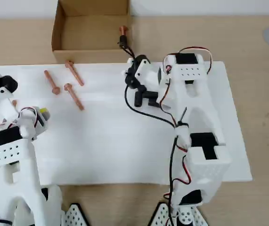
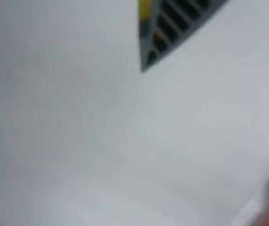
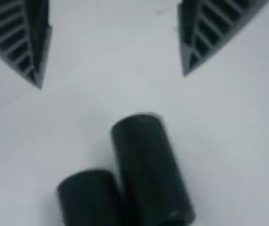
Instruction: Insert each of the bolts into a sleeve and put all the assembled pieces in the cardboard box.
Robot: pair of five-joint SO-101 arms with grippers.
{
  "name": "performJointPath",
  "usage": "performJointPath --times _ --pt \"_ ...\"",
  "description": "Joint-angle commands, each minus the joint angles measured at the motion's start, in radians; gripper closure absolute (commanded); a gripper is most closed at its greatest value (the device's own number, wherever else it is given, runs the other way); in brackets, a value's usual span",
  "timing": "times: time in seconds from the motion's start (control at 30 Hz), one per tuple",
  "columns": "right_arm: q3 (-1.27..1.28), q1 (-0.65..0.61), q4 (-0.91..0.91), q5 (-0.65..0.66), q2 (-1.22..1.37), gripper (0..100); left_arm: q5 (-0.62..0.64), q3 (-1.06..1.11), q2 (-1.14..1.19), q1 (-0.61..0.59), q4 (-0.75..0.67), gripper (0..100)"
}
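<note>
Risk of pinching both touching sleeves [image 3: 148, 169], or rolling one aside, with wide-spread right gripper [image 3: 113, 79] closing off-centre.

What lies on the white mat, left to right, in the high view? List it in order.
lone bolt → two bolts side by side → black sleeves

right end effector [image 3: 111, 77]: jaws apart | left end effector [image 2: 63, 61]: jaws apart
</note>
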Motion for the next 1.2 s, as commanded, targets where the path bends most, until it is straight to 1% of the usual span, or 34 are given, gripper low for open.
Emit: performJointPath --times 0.0,0.27,0.9,1.17 --pt "0.004 -0.035 -0.011 0.014 -0.056 77.0 0.000 -0.005 -0.001 -0.009 -0.018 76" --pt "-0.018 -0.061 -0.014 0.014 0.076 77.0 0.000 -0.003 -0.001 -0.009 -0.018 76" --pt "-0.131 -0.087 -0.011 0.014 0.133 77.0 -0.002 -0.003 -0.001 -0.009 -0.015 76" --pt "-0.154 -0.085 -0.012 0.015 0.236 77.0 -0.002 -0.003 -0.001 -0.009 -0.014 76"
